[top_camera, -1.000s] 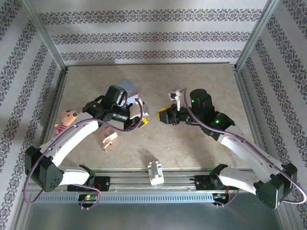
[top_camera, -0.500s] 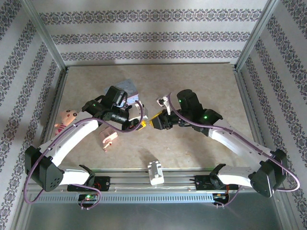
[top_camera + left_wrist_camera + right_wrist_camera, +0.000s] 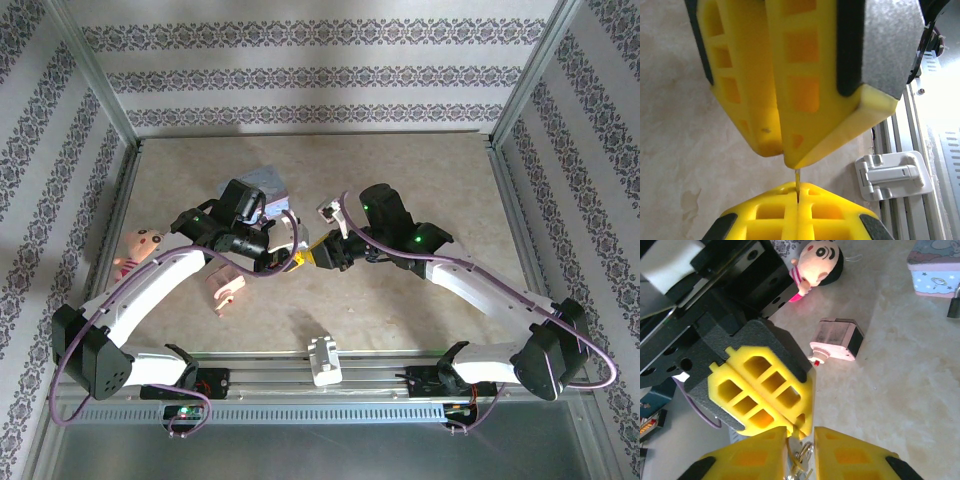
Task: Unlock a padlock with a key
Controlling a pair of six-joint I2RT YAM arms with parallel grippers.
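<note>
My left gripper (image 3: 297,259) (image 3: 797,190) is shut on the key (image 3: 797,179), whose thin silver blade sticks out between its yellow fingertips. My right gripper (image 3: 319,256) (image 3: 801,440) meets it tip to tip above the middle of the table. Its jaws stand a little apart around the key's head and a small key ring (image 3: 805,455). The padlock (image 3: 954,307), small and dark, lies at the right edge of the right wrist view beside the lilac tin (image 3: 935,265), well away from both grippers.
A pink clip-like object (image 3: 225,287) (image 3: 837,340) lies under the left arm. A doll (image 3: 140,248) (image 3: 817,262) rests at the left. The lilac tin (image 3: 265,180) sits behind the left gripper. A white blocky piece (image 3: 323,358) (image 3: 892,175) stands at the near rail.
The right arm has swung left until its fingertips meet the left gripper's, and its jaws have narrowed. The left arm has stayed put, still shut on the key.
</note>
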